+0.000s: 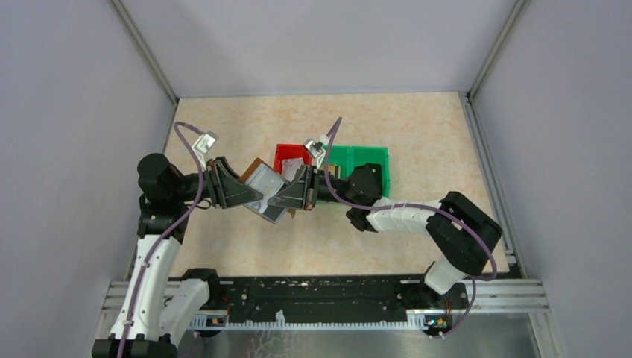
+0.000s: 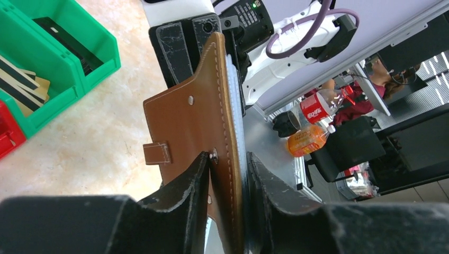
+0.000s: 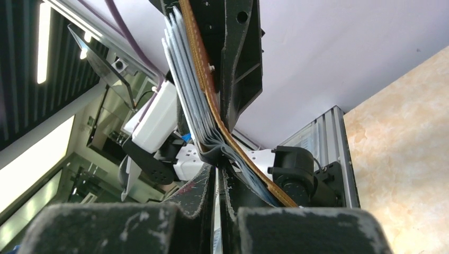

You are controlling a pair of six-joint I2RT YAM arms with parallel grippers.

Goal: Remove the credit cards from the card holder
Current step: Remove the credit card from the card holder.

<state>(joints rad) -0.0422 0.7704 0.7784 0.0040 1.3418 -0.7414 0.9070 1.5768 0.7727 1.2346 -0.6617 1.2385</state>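
The brown card holder (image 1: 258, 165) hangs open in the air between my two grippers, its pale grey inside facing up. My left gripper (image 1: 260, 198) is closing on its lower end: in the left wrist view the left gripper (image 2: 229, 159) has one finger on the brown leather (image 2: 185, 121) and the other on the pale inner edge. My right gripper (image 3: 218, 169) is shut, its tips at the fold of the grey pockets (image 3: 182, 79); I cannot tell whether anything is pinched. Tan credit cards (image 2: 18, 79) with dark stripes lie in the green bin (image 2: 90, 63).
A red bin (image 1: 291, 155) and the green bin (image 1: 363, 160) stand side by side just behind the grippers on the beige table (image 1: 417, 134). The enclosure walls rise at left, right and back. The arms' rail (image 1: 328, 298) runs along the near edge.
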